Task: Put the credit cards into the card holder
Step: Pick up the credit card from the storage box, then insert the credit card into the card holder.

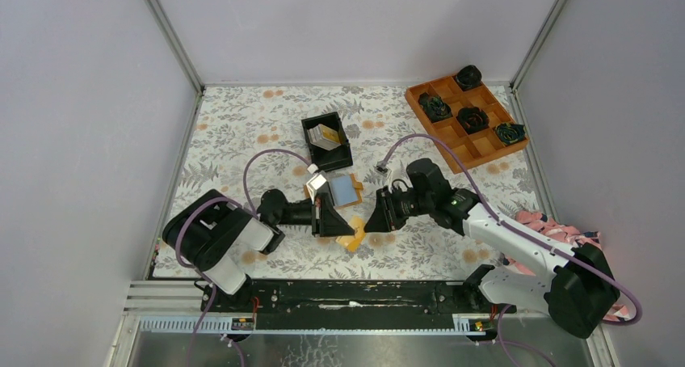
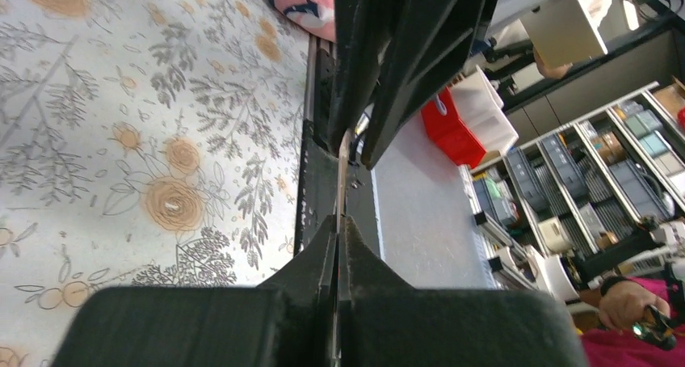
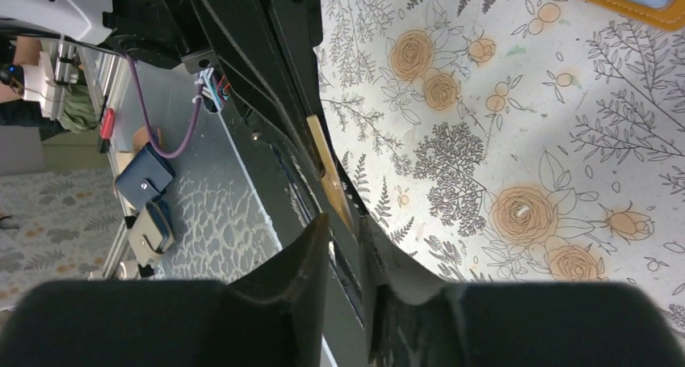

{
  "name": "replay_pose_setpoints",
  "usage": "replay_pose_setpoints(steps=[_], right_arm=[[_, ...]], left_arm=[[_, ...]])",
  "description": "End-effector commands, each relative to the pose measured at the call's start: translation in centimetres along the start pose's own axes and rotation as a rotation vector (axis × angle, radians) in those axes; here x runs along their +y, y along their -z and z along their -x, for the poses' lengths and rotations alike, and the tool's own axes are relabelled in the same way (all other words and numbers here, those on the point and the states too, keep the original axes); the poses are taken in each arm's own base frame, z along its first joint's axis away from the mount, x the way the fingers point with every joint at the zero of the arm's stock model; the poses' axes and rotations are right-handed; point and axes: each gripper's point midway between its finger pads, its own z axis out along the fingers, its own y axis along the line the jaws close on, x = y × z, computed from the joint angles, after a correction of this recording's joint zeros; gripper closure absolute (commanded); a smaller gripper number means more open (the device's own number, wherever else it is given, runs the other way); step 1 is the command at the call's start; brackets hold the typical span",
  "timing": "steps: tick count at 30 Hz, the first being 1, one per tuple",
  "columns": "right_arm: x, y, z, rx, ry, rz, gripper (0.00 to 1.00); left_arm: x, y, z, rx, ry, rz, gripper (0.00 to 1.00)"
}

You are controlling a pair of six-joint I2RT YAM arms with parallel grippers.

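I see both arms reaching inward and meeting low over the middle of the floral counter (image 1: 242, 124), near its front edge. My left claw (image 2: 339, 221) is clamped tight on one tan card (image 2: 342, 181), which shows edge-on as a thin line running out from between the tips. The far end of that card reaches into my right claw (image 3: 346, 229), which faces the left one tip to tip. The right claw's jaws stand a narrow gap apart with the card's end between them. I cannot tell whether they press on it.

The card holder (image 1: 343, 189) lies open and flat on the counter just behind the two claws, light blue inside facing up, with an orange-tan border. A pale part of my left claw shows over its left edge.

Behind the holder is a black bin (image 1: 308, 132), with more cards (image 1: 327, 137) stacked inside it.

At the far right corner of the counter is an orange compartment tray (image 1: 452, 141), set at an angle, with dark rosettes (image 1: 472, 119) in some of its compartments. A pink patterned cloth (image 1: 557, 225) lies at the counter's right edge, beside my right arm.
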Motion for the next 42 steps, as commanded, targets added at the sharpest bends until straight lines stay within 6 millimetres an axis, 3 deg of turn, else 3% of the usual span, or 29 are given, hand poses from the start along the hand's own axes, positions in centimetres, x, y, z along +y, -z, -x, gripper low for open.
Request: replay_pose_setpoints(steps=[1, 5, 14, 22, 27, 34, 42], right_arm=[[1.5, 1.0, 3.2, -0.105, 0.067, 0.007, 0.67], [0.7, 1.5, 4.8, -0.175, 0.081, -0.060, 0.55], [-3.1, 1.8, 9.4, -0.365, 0.068, -0.287, 0.51], [-6.9, -1.4, 12.9, -0.351, 0.072, -0.414, 0.55], [-9.6, -4.1, 13.9, -0.317, 0.081, -0.467, 0.58], [-12.0, -6.2, 14.6, -0.284, 0.104, -0.512, 0.61], [-14.1, -8.4, 13.9, -0.236, 0.096, -0.527, 0.63]], left_arm=[[1.3, 0.4, 2.3, -0.109, -0.066, 0.090, 1.00], [4.2, 0.9, 3.9, -0.193, -0.042, 0.273, 1.00], [9.1, 4.1, 7.5, -0.433, 0.053, 0.626, 1.00], [12.5, 6.3, 8.1, -0.605, 0.219, 0.779, 1.00], [13.9, 6.7, 8.1, -0.647, 0.282, 0.817, 1.00], [15.2, 8.1, 7.7, -0.697, 0.322, 0.896, 1.00], [16.4, 8.9, 6.6, -0.698, 0.358, 0.928, 1.00]])
